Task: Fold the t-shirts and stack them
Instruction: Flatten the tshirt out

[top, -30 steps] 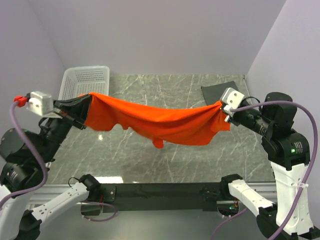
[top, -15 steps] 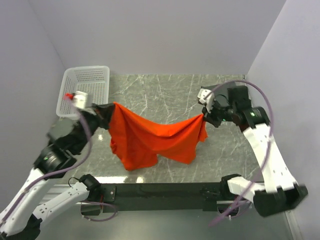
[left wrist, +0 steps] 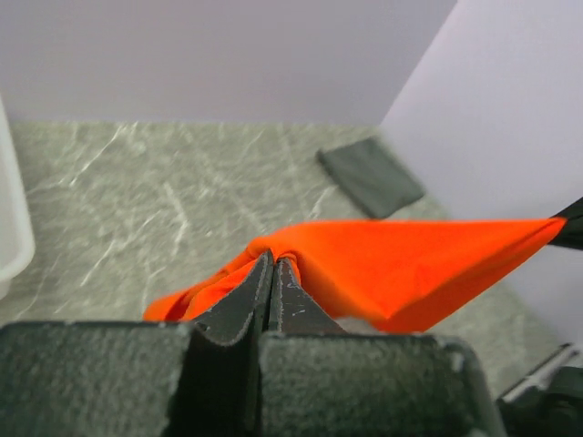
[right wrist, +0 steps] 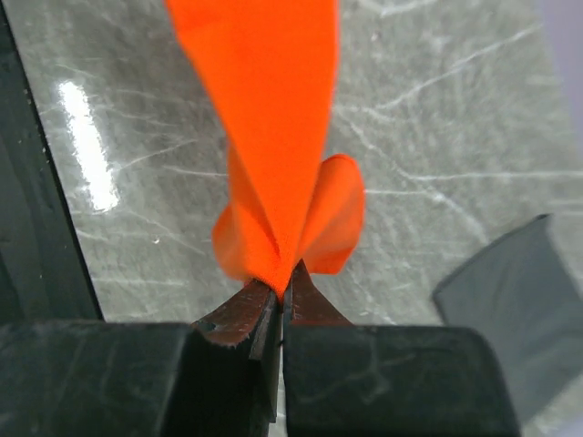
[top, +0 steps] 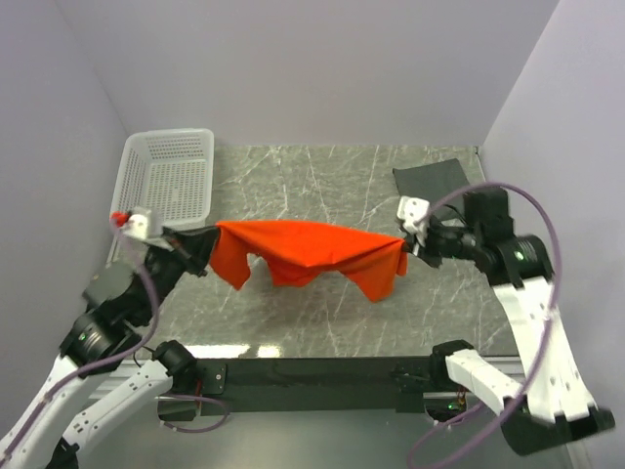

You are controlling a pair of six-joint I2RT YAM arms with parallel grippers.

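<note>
The orange t-shirt point(top: 308, 250) hangs stretched in the air between both grippers, above the marble table, with loose ends drooping at each side. My left gripper point(top: 213, 234) is shut on its left end, seen pinched in the left wrist view point(left wrist: 273, 259). My right gripper point(top: 403, 243) is shut on its right end, seen in the right wrist view point(right wrist: 281, 280). The dark grey t-shirt point(top: 432, 180) lies folded flat at the table's back right, also in the left wrist view point(left wrist: 369, 176) and the right wrist view point(right wrist: 515, 309).
A white lattice basket point(top: 166, 174) stands at the back left corner. Pale walls close in the table on the left, back and right. A black rail point(top: 322, 373) runs along the near edge.
Both arms swung the orange t-shirt: it went from stretched wide and high to hanging lower, still held between them, with the grippers closer together than a second ago.
</note>
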